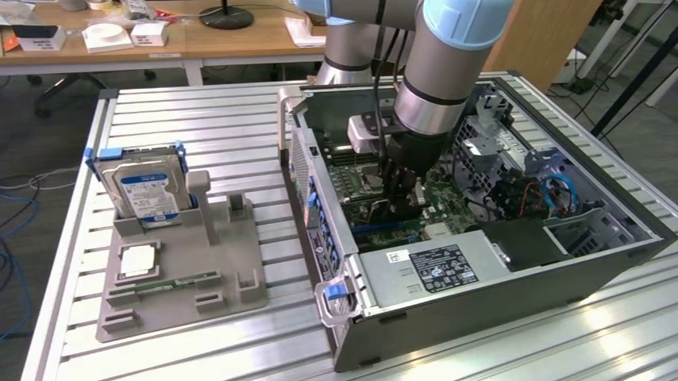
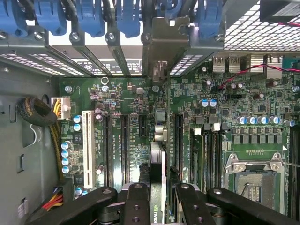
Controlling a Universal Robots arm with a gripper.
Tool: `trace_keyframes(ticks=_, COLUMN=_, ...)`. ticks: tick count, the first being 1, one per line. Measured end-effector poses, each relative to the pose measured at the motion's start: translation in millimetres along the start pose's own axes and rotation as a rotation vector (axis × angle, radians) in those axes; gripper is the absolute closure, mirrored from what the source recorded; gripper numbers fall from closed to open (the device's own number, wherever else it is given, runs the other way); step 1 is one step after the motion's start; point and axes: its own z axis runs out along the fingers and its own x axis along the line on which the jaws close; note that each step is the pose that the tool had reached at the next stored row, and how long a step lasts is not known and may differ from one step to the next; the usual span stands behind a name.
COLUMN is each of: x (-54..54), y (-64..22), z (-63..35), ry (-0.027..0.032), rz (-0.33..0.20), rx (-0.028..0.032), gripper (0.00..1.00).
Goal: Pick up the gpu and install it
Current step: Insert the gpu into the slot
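Observation:
The gpu (image 2: 158, 176) shows edge-on in the wrist view as a thin dark card standing upright over the motherboard (image 2: 122, 98). Its silvery end bracket (image 2: 161, 51) reaches the slot openings in the case's rear wall. My gripper (image 2: 158, 208) is shut on the card, one black finger (image 2: 136, 206) on each side of it. In the exterior view the gripper (image 1: 402, 198) hangs down inside the open computer case (image 1: 593, 262), just above the board, with the card's lower edge hidden behind the fingers.
Long expansion slots (image 2: 124, 140) run beside the card, and the CPU socket (image 2: 255, 180) lies further off. On the exterior view's left a grey holder (image 1: 180, 294) carries a hard drive (image 1: 146, 190) and a green memory stick (image 1: 175, 283). The power supply (image 1: 434, 270) sits at the case's near end.

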Motion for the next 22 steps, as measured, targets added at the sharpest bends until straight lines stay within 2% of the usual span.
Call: trace_keyframes(ticks=22, x=0.2, y=2.1, z=2.7, ry=0.0, rz=0.003, rx=0.0001, gripper=0.74)
